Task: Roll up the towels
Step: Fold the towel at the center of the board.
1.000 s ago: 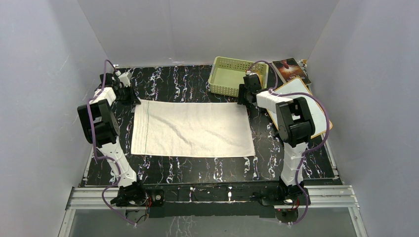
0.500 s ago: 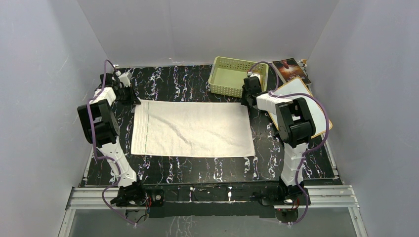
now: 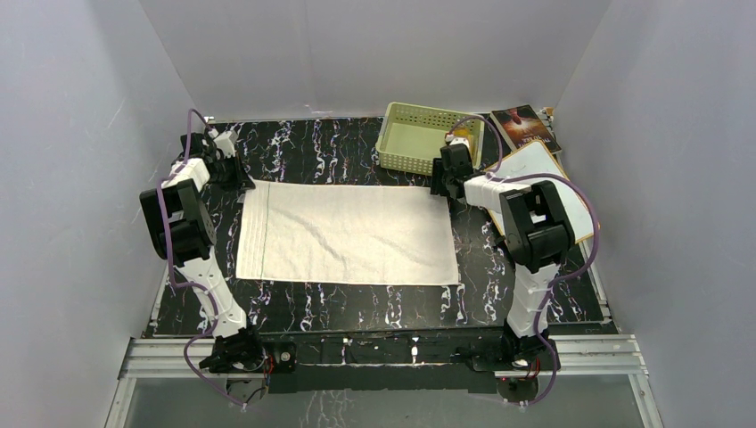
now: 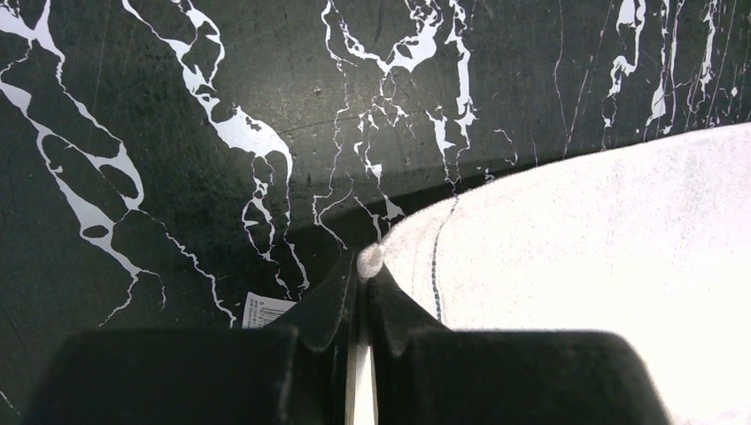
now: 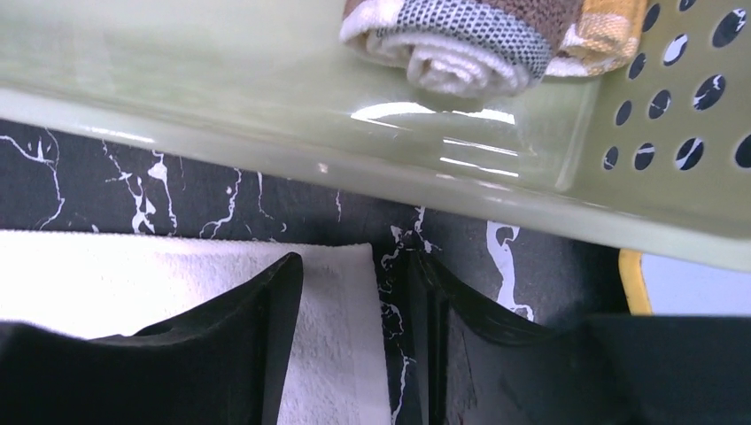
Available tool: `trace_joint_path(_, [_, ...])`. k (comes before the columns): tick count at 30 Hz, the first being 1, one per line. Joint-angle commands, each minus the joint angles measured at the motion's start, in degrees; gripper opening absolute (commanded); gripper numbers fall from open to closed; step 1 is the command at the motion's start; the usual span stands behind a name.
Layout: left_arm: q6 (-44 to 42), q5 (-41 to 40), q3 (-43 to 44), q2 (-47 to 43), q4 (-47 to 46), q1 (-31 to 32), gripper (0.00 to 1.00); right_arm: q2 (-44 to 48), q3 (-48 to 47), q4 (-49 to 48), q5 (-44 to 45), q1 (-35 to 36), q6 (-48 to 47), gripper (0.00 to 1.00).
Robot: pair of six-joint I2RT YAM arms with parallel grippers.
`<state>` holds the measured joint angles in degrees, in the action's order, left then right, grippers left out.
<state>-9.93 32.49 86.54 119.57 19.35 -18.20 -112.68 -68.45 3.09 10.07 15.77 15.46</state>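
The black marbled table (image 3: 357,303) carries the cream towel (image 3: 348,234), spread flat and unrolled in the middle. It lies as it did a second ago, so no roll has begun. What has changed is on the right. The right arm lifted a little toward the back, then came down again at the towel's far right corner, uncovering more of the white board (image 3: 544,165) beside it. That reads as a missed or retried pinch, and rolling probably waits on that corner being caught. The green basket (image 3: 389,134) stands just behind that corner, next to a book (image 3: 526,125). Inside the basket, against its perforated end wall, lies the small towel (image 5: 478,40), yellow and brown and already rolled, so half the job looks done. The left claw (image 4: 365,266) is closed tight on the far left corner of the cream towel, a nub of cloth showing between its tips. The right claw (image 5: 352,266) stands part open and holds nothing. One finger rests over the cloth, the other over bare table past the edge.
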Motion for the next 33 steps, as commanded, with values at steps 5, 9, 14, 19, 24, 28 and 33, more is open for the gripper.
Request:
trace_joint_path(5, [0.4,2.4,-0.9,-4.6,-0.2,-0.3,0.00,2.5,3.8,3.5,-2.8,0.1,1.1,0.47])
trace_joint_path(9, [0.3,2.4,-0.9,-4.8,0.0,-0.3,0.00,2.4,4.8,3.4,-2.4,0.2,0.7,0.45])
trace_joint_path(14, [0.5,2.5,-0.7,-4.8,-0.2,-0.2,0.00,0.7,3.7,4.8,0.9,0.8,-0.7,0.45])
trace_joint_path(19, [0.7,2.6,-0.3,-4.8,0.1,-0.1,0.00,-1.8,2.0,7.1,5.2,2.6,-2.2,0.42])
trace_joint_path(24, [0.6,2.6,-0.3,-4.6,0.2,0.1,0.00,-2.7,1.0,8.2,7.3,3.8,-2.5,0.34])
trace_joint_path(28, [0.5,2.5,-0.7,-5.0,0.0,0.1,0.00,-3.4,0.2,8.4,6.4,3.8,-2.3,0.19])
trace_joint_path(33, [0.6,2.3,-0.8,-5.5,-0.2,0.1,0.00,-4.0,-1.7,9.2,4.5,3.6,-2.8,0.00])
